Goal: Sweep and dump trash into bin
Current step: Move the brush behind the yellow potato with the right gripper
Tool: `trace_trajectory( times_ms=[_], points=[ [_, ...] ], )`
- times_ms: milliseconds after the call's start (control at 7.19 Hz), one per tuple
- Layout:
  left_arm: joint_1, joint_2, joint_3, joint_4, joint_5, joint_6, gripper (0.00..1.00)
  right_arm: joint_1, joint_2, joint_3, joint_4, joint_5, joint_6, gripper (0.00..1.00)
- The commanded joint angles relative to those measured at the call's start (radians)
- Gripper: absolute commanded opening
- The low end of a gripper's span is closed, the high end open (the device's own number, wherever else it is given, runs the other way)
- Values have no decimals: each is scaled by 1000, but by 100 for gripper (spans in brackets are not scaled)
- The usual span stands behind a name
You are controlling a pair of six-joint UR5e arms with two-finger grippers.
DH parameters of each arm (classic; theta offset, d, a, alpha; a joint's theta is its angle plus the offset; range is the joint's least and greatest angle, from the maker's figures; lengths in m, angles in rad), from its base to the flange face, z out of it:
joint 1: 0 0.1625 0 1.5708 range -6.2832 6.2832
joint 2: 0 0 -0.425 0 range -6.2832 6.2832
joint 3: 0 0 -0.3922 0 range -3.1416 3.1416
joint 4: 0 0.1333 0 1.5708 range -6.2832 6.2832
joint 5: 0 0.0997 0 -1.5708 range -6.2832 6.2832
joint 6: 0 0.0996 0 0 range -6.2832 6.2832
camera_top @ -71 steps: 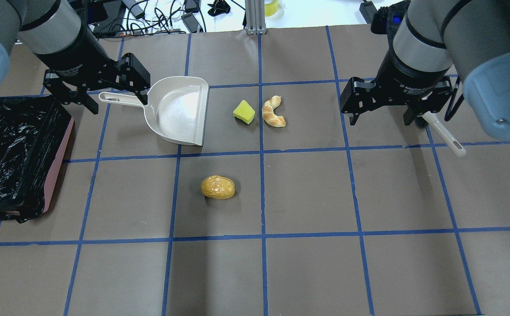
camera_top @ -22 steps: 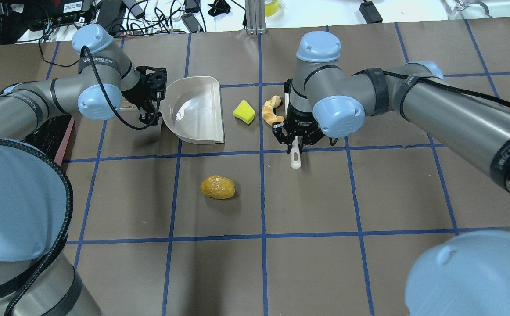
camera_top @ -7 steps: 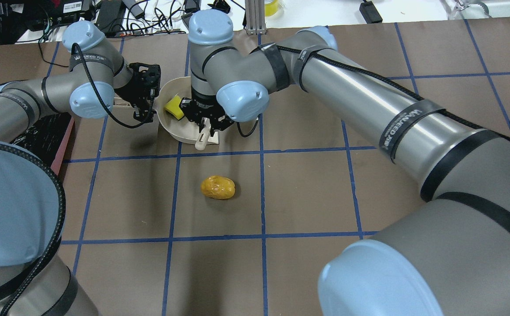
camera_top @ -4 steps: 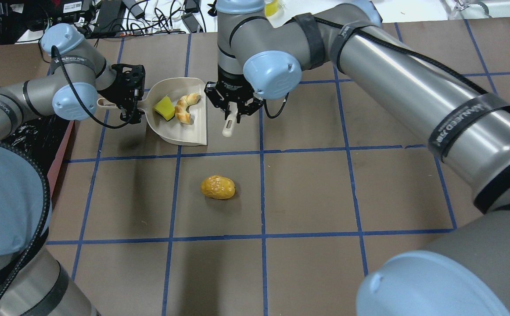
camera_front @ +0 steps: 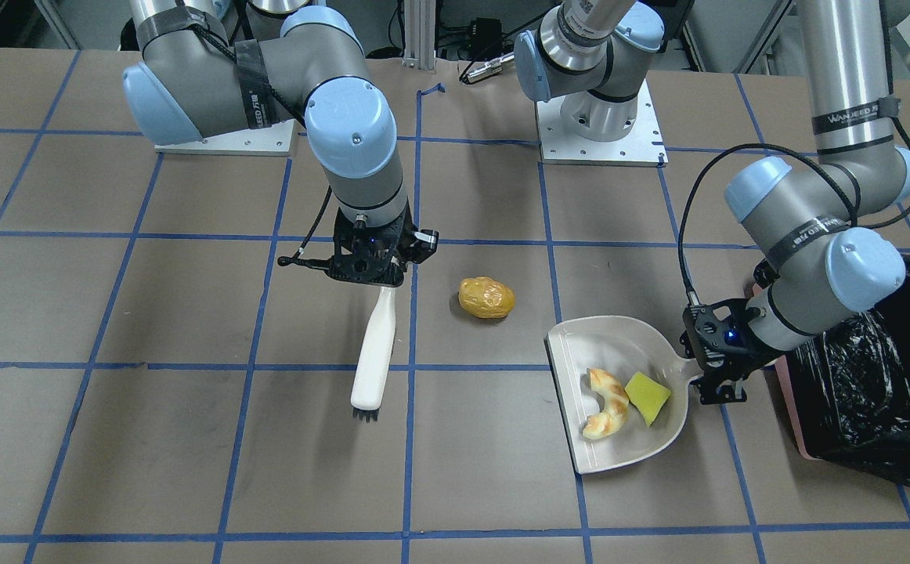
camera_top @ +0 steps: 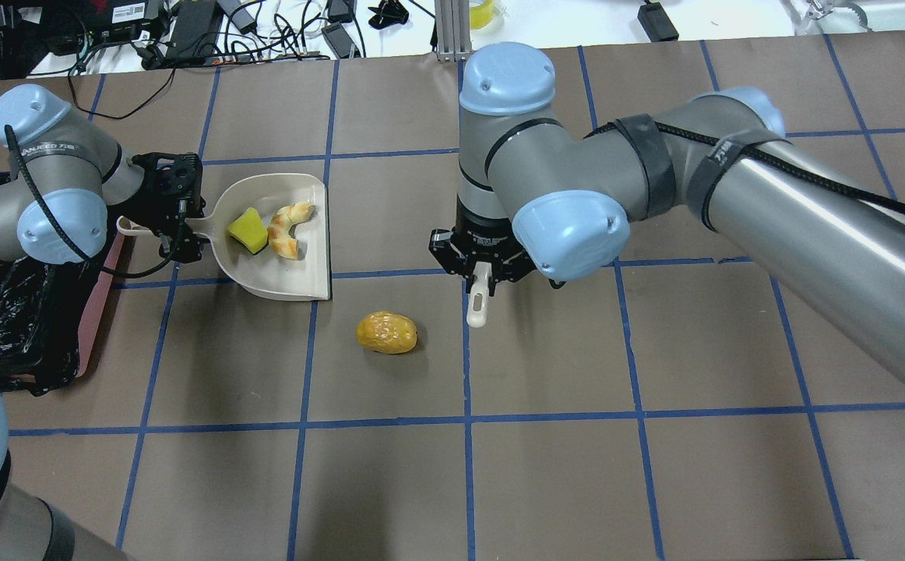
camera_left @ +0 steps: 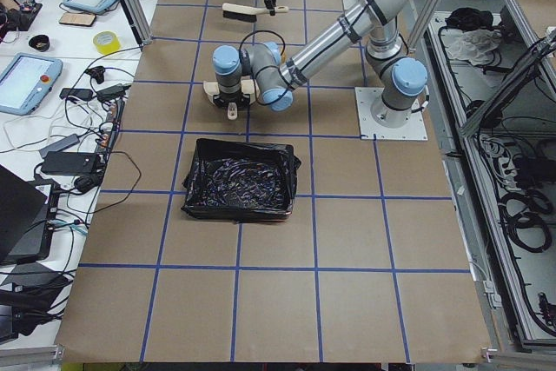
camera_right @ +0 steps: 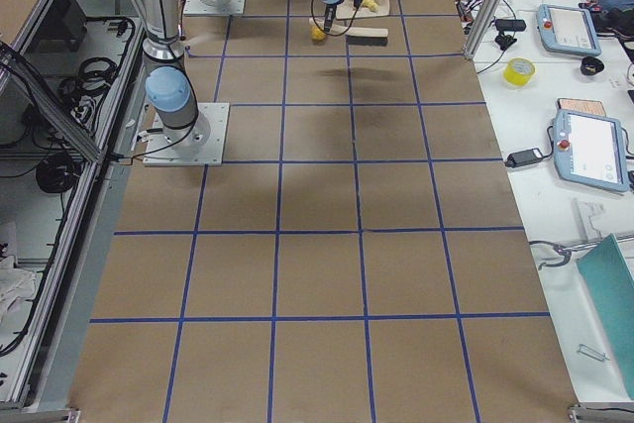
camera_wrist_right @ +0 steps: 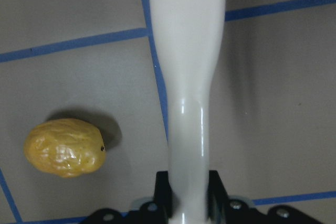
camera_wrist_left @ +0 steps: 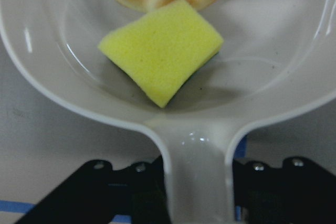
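The beige dustpan (camera_top: 281, 282) holds the yellow-green sponge wedge (camera_top: 247, 231) and the tan bread half-ring (camera_top: 287, 228). My left gripper (camera_top: 188, 222) is shut on the dustpan's handle, just right of the bin (camera_top: 8, 327) with its black bag. The golden-brown potato lump (camera_top: 387, 333) lies on the table, in front of the dustpan's open edge. My right gripper (camera_top: 482, 269) is shut on a white brush (camera_front: 374, 345) and holds it beside the potato, on its right in the overhead view. The right wrist view shows the potato (camera_wrist_right: 64, 147) left of the brush handle (camera_wrist_right: 186, 77).
Blue tape lines grid the brown table. The arm bases (camera_front: 600, 125) stand at the robot's edge of the table. Cables and devices (camera_top: 188, 31) lie beyond the far edge. The bin's pink side (camera_front: 785, 407) faces the dustpan.
My left gripper has carried the dustpan with the sponge and bread leftward and nearer, next to the bin. My right gripper has moved the brush right and nearer, beside the potato.
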Motion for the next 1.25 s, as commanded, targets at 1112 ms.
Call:
trace_trajectory(
  times_ms=[1112],
  points=[
    [10, 253, -309, 10, 18, 145, 0, 196, 81, 160, -319, 18, 252, 0]
  ],
)
